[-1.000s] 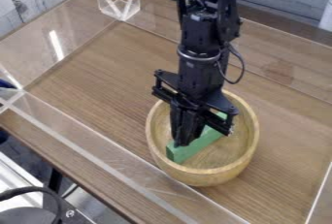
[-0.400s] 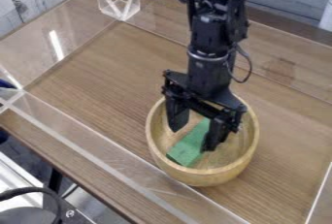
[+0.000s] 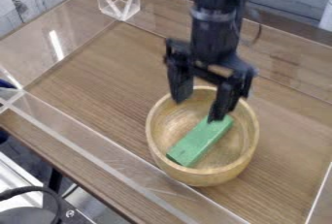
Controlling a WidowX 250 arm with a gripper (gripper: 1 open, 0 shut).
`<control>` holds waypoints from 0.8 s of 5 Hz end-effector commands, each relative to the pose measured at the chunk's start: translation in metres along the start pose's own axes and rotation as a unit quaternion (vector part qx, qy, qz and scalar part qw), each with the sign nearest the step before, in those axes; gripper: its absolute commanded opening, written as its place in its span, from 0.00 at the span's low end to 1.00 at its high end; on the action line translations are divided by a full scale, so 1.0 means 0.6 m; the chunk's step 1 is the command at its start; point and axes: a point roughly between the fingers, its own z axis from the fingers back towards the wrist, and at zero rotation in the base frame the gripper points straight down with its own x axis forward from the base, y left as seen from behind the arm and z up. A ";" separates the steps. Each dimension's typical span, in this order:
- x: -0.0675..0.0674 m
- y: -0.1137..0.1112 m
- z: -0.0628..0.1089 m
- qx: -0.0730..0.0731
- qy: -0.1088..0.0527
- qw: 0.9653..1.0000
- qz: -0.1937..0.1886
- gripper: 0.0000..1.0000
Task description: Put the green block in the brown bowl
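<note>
Block released into the bowl
The gripper (image 3: 205, 80) has spread wide and lifted clear; the green block (image 3: 201, 142) now lies inside the brown bowl (image 3: 162, 119), so placement looks complete.

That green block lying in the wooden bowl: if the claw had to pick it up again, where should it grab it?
Probably from above, across the narrow middle of the green block. It lies slanted inside the brown bowl, whose raised rim blocks a sideways approach, and its long flat sides suit the open gripper hanging just above.

A single raised camera looks down at an angle on the brown bowl (image 3: 203, 137), fairly near, wooden table (image 3: 104, 73) stretching behind it
</note>
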 end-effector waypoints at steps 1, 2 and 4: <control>0.004 -0.001 0.076 -0.002 -0.054 0.998 0.010 1.00; 0.021 0.008 0.070 0.004 -0.073 0.997 0.016 1.00; 0.030 0.015 0.045 0.003 -0.068 0.998 0.014 0.00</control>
